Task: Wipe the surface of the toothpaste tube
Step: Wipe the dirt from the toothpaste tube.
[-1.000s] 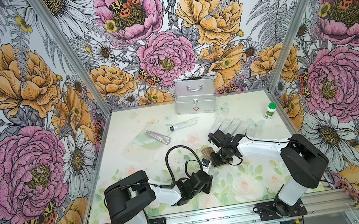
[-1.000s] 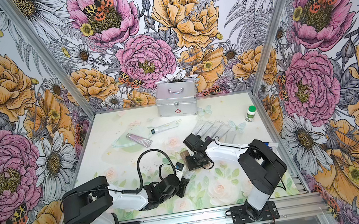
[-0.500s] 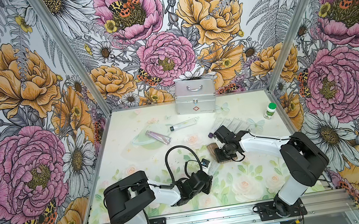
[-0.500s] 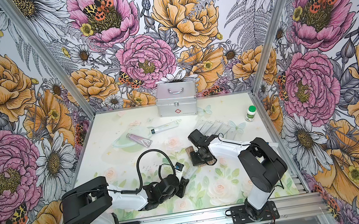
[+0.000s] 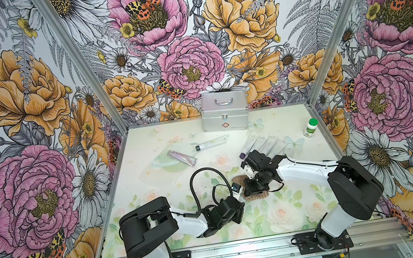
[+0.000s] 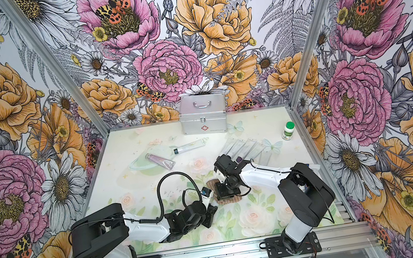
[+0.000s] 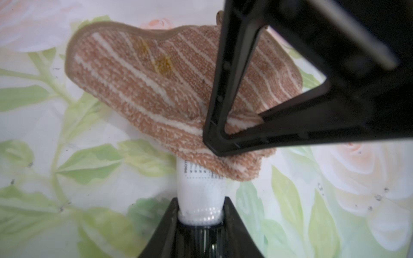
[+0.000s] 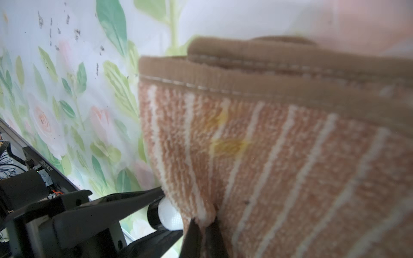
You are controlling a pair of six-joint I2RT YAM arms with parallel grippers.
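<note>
— Middle's plugged: left gripper (image 7: 200,208) clamping the toothpaste tube (image 7: 201,185), right gripper (image 8: 203,221) pinching the striped cloth (image 5: 260,196) onto it, black cable (image 5: 205,169) arching just behind.
— Front right of the table (image 5: 301,204)?
— Bare, a wide lane. Along the left wall too.
— Back row?
— Silver case (image 5: 224,114) dead centre, clear sleeves (image 5: 265,143) and green-capped bottle (image 5: 310,128) right, pink tube (image 5: 182,158) and white tube (image 5: 211,143) left.
</note>
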